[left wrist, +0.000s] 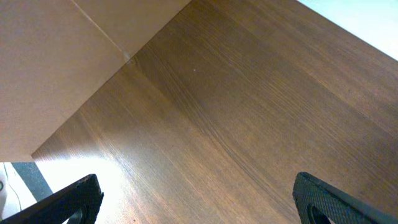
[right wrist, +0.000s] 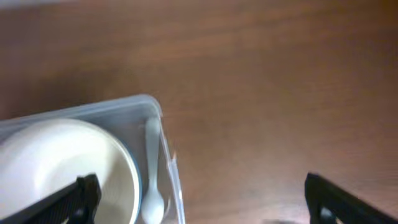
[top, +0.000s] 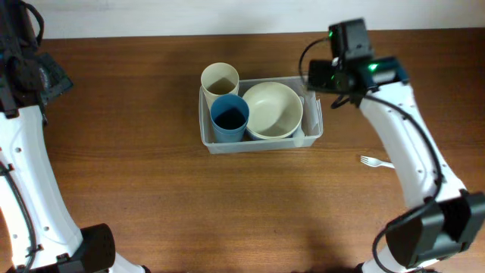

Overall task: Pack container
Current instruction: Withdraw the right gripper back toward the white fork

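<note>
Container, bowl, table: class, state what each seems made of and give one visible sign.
Container: clear plastic, likely; see-through walls and rounded moulded corners. Bowl: cream, smooth, matte; plastic or melamine, unsure. Table: wood or veneer; brown grain lines, faint sheen.

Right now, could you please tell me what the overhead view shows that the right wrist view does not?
Only overhead: the cream cup, the blue cup and the fork on the table. Only the right wrist clearly shows the white spoon between bowl and container wall. Both show the container, the bowl and the table.
</note>
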You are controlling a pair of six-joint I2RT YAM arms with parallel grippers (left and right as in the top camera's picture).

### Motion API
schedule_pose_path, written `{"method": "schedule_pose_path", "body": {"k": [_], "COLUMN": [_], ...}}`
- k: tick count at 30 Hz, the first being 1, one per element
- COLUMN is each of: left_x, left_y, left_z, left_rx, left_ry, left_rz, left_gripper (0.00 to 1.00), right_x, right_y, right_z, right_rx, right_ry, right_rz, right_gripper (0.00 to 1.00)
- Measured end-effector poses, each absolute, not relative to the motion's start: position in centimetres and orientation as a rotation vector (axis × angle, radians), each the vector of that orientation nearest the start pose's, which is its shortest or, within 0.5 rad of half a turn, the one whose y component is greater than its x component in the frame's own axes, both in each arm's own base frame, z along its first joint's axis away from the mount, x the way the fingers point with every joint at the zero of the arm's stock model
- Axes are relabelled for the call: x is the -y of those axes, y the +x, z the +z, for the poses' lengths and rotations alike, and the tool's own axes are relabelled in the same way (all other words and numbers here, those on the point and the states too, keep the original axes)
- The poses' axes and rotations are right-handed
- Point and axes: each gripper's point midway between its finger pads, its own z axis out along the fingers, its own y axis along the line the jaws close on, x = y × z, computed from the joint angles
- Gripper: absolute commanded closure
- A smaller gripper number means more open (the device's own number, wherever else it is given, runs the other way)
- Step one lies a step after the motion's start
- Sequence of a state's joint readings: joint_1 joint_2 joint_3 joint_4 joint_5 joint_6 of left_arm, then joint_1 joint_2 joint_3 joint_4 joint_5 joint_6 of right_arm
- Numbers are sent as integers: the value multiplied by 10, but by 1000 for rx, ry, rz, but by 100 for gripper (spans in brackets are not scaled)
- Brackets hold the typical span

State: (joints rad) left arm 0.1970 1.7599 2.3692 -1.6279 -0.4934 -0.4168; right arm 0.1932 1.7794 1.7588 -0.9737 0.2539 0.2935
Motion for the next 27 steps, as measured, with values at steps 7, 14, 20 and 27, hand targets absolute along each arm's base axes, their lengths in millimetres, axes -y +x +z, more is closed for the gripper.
{"method": "schedule_pose_path", "body": {"k": [7, 14, 20, 27], "left_x": [-149, -149, -149, -149], "left_y": [332, 332, 332, 332], "left_z": [370, 370, 370, 370], "left_rx": [-2321, -2321, -2321, -2320], "left_ry": [-922, -922, -922, -922], "left_rz": [546, 546, 546, 546], "left_gripper": [0, 0, 0, 0], "right_x": [25, 109, 141, 150], "right_y": [411, 333, 302, 298], "right_z": [246, 224, 213, 157], "right_rx": [-2493, -2339, -2094, -1872], "right_ry": [841, 1693, 2120, 2386], "right_rz": [-182, -237, -204, -181], "right_gripper": [1, 1, 1, 1]}}
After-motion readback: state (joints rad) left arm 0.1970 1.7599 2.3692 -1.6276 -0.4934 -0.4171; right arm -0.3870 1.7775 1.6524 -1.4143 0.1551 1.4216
